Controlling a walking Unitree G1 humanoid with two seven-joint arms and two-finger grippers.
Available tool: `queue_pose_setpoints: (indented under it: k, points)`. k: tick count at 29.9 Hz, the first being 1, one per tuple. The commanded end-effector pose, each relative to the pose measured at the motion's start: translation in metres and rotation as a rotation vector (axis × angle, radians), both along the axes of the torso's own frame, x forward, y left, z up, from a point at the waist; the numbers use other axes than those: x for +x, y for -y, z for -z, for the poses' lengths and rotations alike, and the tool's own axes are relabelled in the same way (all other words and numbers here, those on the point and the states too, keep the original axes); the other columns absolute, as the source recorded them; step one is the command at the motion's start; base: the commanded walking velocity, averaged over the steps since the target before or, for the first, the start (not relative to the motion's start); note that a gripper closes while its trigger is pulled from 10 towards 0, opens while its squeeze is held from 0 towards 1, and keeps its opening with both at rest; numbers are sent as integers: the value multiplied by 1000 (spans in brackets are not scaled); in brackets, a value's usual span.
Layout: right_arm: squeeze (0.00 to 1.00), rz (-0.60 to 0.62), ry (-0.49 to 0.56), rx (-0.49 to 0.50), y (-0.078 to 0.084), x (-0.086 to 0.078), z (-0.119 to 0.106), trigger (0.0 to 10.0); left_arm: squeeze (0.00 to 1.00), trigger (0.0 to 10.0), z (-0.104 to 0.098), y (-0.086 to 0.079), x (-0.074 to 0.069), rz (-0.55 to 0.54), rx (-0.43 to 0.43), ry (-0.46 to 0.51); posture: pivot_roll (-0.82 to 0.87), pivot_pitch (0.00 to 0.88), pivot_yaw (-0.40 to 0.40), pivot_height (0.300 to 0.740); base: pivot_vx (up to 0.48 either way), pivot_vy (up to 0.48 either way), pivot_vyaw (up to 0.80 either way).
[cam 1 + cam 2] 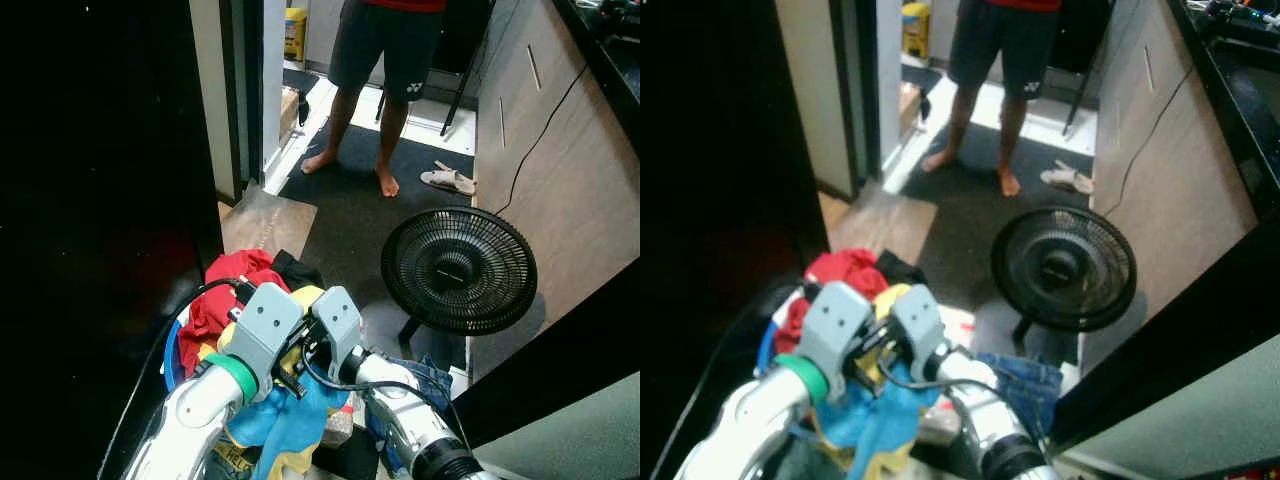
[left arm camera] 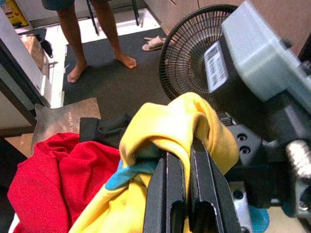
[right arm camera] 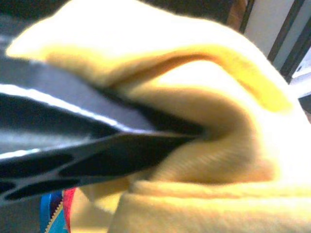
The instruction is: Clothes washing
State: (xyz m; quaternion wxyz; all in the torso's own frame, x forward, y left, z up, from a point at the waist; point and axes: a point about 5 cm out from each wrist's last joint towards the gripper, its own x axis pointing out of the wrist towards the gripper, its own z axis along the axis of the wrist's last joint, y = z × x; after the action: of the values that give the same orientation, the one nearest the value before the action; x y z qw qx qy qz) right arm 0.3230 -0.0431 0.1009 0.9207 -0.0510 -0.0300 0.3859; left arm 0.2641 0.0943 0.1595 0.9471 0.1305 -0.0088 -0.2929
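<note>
Black fan [image 1: 459, 270], barefoot person [image 1: 385, 60], maybe sandals [image 1: 447, 179]

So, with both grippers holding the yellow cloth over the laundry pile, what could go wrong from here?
1. The left gripper and right gripper both pinch the same yellow cloth, so pulling apart might stretch it.
2. The cloth lies against the red garment, which might get dragged out.
3. The fan and a person's feet are near; a wide swing could hit them.
</note>
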Motion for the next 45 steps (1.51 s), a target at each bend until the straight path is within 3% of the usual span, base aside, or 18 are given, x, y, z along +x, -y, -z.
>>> queue_pose_setpoints:
  k: [1,3,4,6,7,18,22,28,30,32,33,38,40,45]
  points:
    - [0,12,23,47,3,-1,-4,0,0,10000,7,1,-2,3,22,-21,87,120,-28,740,0,0,0]
    - [0,11,28,55,3,-2,-5,0,0,10000,8,0,-2,2,23,-22,86,118,-27,740,0,0,0]
    - [0,3,34,63,3,-2,-7,0,133,10000,8,0,-2,5,21,-22,84,116,-25,740,0,0,0]
    - [0,-3,38,67,2,-3,-8,0,133,10000,8,0,-2,7,18,-22,84,116,-25,740,0,0,0]
    - [0,-9,46,73,2,-3,-11,10000,1000,10000,7,0,-2,15,6,-24,82,113,-24,740,0,0,0]
    - [0,9,79,95,13,-3,-19,10000,1000,10000,4,-1,-2,29,-3,-17,81,104,-18,740,0,0,0]
    - [0,81,135,99,47,-2,-34,10000,1000,10000,5,-3,-2,25,-3,-14,75,102,-18,740,0,0,0]
    - [0,174,152,130,68,3,-41,10000,1000,10000,5,-2,-2,29,-1,-12,71,100,-17,740,0,0,0]
    - [0,268,200,204,84,8,-60,10000,1000,10000,5,-2,-3,31,9,-3,72,102,-13,740,0,0,0]
    - [0,300,229,235,90,9,-70,10000,980,10000,5,-3,-3,30,12,1,71,103,-13,740,0,0,0]
    - [0,315,261,261,93,8,-82,10000,0,10000,2,-5,-4,27,-5,4,67,104,-10,740,0,0,0]
    - [0,352,306,262,96,2,-94,10000,0,10000,-18,-11,-2,-28,-94,56,67,106,-9,740,0,0,0]
    - [0,383,340,271,93,-1,-102,10000,0,10000,-44,-10,3,-65,-142,149,73,106,-10,740,0,0,0]
    - [0,396,415,279,84,-5,-118,10000,0,10000,-75,-11,5,-87,-216,249,72,102,-8,740,0,0,0]
